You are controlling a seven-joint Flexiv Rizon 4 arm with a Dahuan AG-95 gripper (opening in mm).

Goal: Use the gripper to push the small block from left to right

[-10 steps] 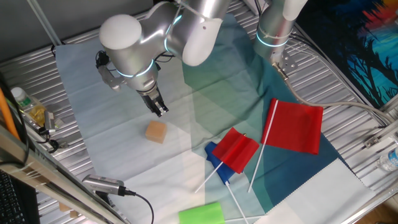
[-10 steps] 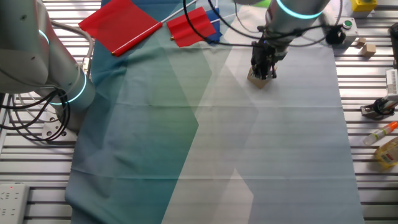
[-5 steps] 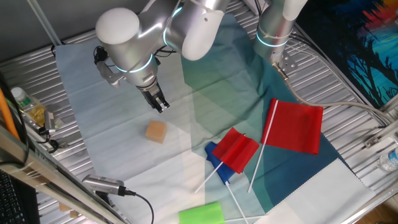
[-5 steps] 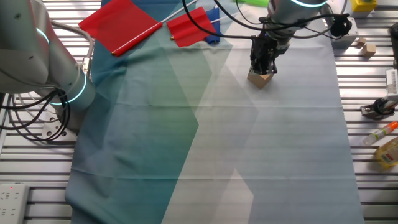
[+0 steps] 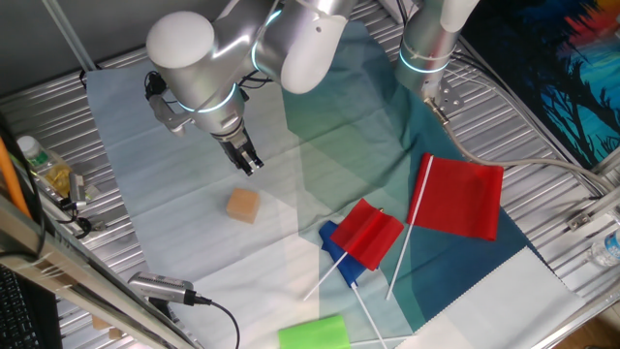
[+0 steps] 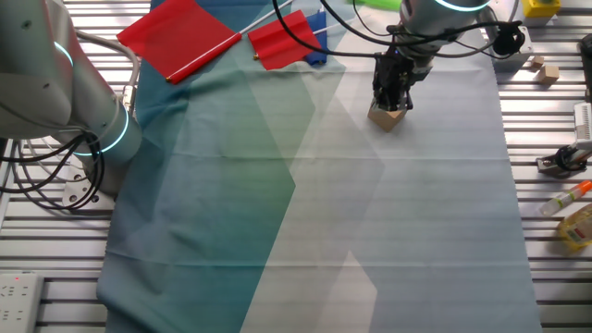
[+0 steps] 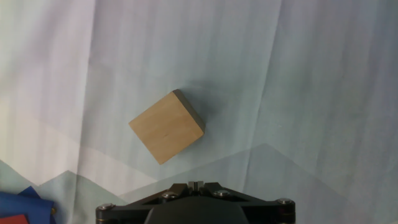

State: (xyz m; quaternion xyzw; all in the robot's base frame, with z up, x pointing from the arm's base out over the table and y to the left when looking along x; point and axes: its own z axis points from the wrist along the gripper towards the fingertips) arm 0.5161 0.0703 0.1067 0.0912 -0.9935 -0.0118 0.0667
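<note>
The small tan wooden block (image 5: 243,205) lies on the pale blue cloth. It also shows in the other fixed view (image 6: 387,117) and in the hand view (image 7: 166,126), turned cornerwise. My gripper (image 5: 251,165) hangs above the cloth, up and behind the block, not touching it. In the other fixed view the gripper (image 6: 392,98) stands just over the block. In the hand view the fingertips (image 7: 196,184) are pressed together, with nothing between them.
Two red flags (image 5: 463,197) (image 5: 367,234) on white sticks lie on the teal cloth to the right, over a blue piece (image 5: 334,248). A green flag lies at the front edge. A second arm's column (image 5: 428,44) stands at the back. Bottles and cables lie on the left.
My gripper has risen and moved a little back from the block over the last second. The block has not moved.
</note>
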